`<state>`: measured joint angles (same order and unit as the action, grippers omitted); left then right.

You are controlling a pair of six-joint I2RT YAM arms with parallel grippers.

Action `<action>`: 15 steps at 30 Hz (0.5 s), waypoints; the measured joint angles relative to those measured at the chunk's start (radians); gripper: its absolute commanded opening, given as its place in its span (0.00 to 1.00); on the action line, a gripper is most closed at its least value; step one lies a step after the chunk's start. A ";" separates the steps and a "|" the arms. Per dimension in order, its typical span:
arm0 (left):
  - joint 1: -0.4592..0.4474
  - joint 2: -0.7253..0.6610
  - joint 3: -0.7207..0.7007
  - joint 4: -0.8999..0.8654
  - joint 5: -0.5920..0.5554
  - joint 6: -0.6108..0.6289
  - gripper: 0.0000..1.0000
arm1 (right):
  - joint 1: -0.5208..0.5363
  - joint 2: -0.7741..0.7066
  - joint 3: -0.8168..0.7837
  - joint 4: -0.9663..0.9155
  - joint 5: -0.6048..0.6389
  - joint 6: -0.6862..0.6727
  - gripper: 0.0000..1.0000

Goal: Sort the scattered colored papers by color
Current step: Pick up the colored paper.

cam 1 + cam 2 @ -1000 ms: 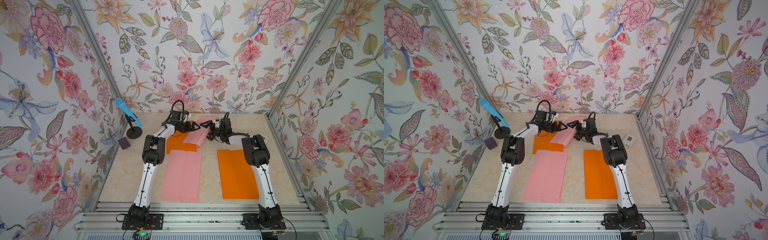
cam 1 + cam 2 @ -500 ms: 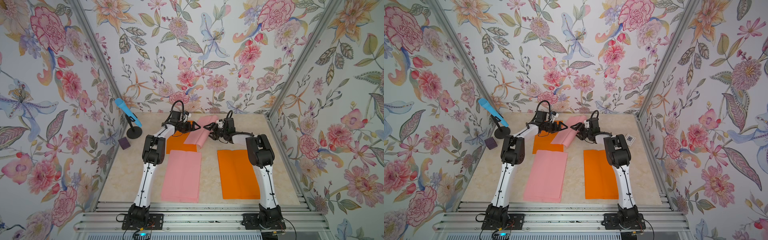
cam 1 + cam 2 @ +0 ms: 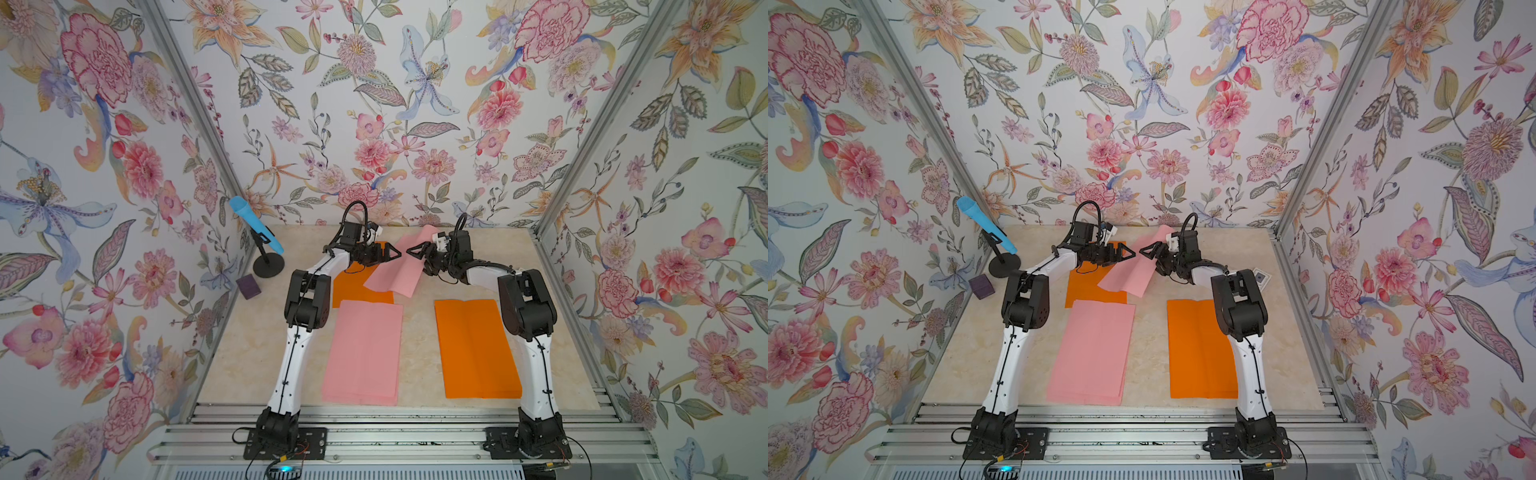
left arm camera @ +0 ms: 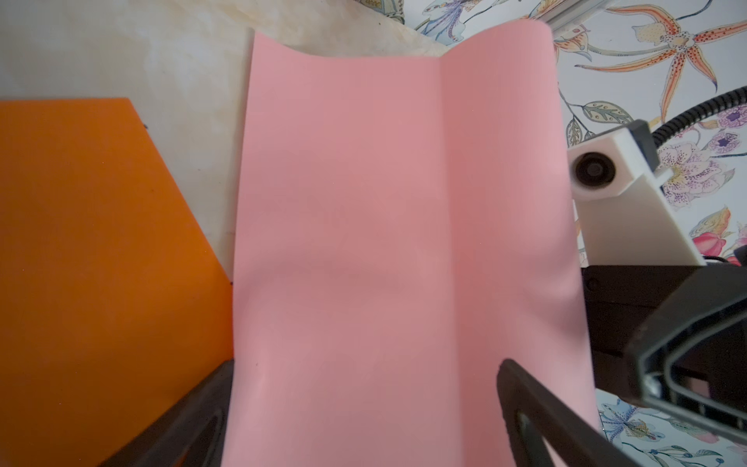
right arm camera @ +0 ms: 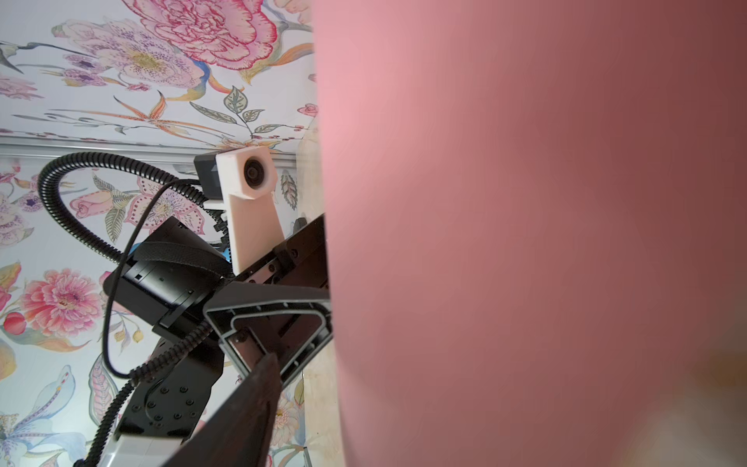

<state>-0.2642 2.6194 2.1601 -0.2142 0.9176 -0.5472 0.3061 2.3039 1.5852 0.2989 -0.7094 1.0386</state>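
Observation:
A loose pink paper (image 3: pixel 395 272) stands tilted at the back, its far end raised between the two grippers and its near end resting on an orange paper (image 3: pixel 359 286). My left gripper (image 3: pixel 390 253) is open, and the pink paper (image 4: pixel 384 242) runs between its fingers (image 4: pixel 525 404). My right gripper (image 3: pixel 415 251) faces it from the other side. One right finger (image 5: pixel 250 404) stands clear of the sheet (image 5: pixel 525 242); the sheet hides the other. A flat pink stack (image 3: pixel 361 353) and an orange sheet (image 3: pixel 476 349) lie near the front.
A blue microphone on a black stand (image 3: pixel 255 226) and a small purple block (image 3: pixel 248 286) sit at the back left. A small white card (image 3: pixel 1260 276) lies by the right wall. Flowered walls close in three sides, and a metal rail (image 3: pixel 374 415) runs along the front.
The far end of the loose pink paper has risen higher between the grippers. The right gripper has shifted slightly back and its jaws have narrowed. The left arm has stayed put.

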 measured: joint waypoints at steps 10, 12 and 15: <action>0.000 0.000 -0.001 0.000 0.000 0.000 1.00 | 0.000 0.000 -0.044 -0.053 0.021 -0.035 0.48; 0.000 0.000 -0.001 0.000 0.000 0.000 1.00 | 0.000 -0.002 -0.042 -0.116 0.043 -0.064 0.47; 0.000 0.000 -0.001 0.000 0.000 0.000 1.00 | -0.001 -0.013 -0.042 -0.211 0.079 -0.108 0.46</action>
<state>-0.2642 2.6194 2.1590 -0.2146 0.9176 -0.5472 0.3050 2.2906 1.5429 0.0875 -0.6304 0.9310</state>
